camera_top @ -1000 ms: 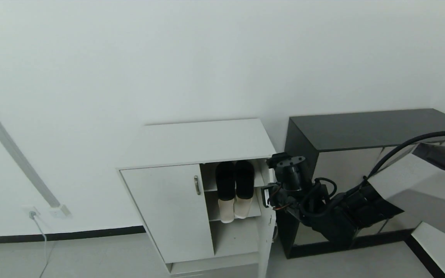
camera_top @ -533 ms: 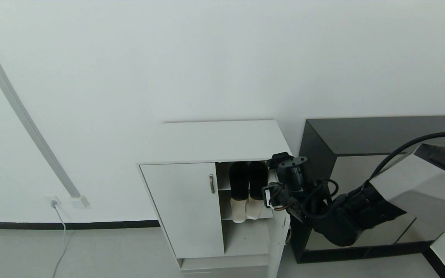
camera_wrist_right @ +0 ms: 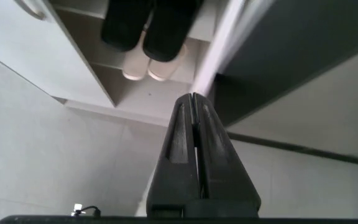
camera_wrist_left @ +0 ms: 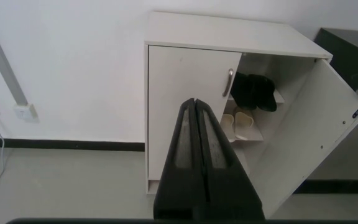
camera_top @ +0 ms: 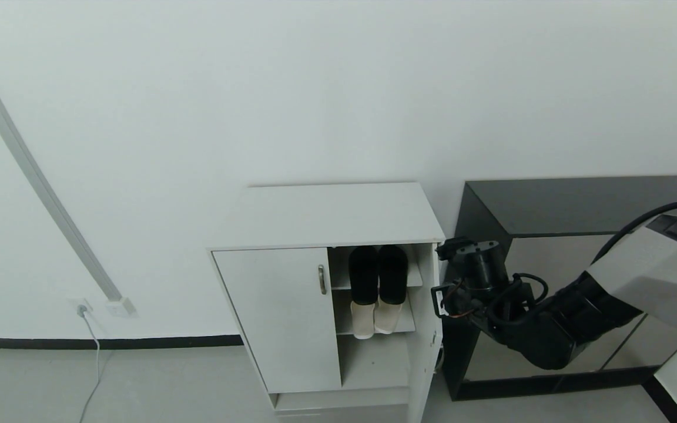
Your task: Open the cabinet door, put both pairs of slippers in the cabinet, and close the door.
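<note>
Right gripper (camera_wrist_right: 194,99): fingers pressed together, nothing held; on the outer side of the right door, between it and the sideboard.
Left gripper (camera_wrist_left: 196,102): fingers together, nothing held; facing the cabinet front, well apart from it.
Cabinet (camera_top: 338,214): white, two doors; ahead of the left gripper, just beside the right gripper.
Right door (camera_top: 431,320): swung open; its edge lies just beside the right gripper's tips, contact cannot be told.
Left door (camera_top: 277,317): closed, straight ahead of the left gripper; metal handle (camera_top: 321,279) at its inner edge.
Black slippers (camera_top: 378,271): pair, side by side on the upper shelf of the right compartment; beyond the right door from the right gripper.
Cream slippers (camera_top: 375,317): pair, side by side on the shelf just below the black slippers; ahead of the left gripper, past the handle.
Sideboard (camera_top: 579,202): black, just beside the cabinet; behind the right gripper.
Outlet (camera_top: 83,306): on the wall with a cable hanging; well apart from both grippers.
</note>
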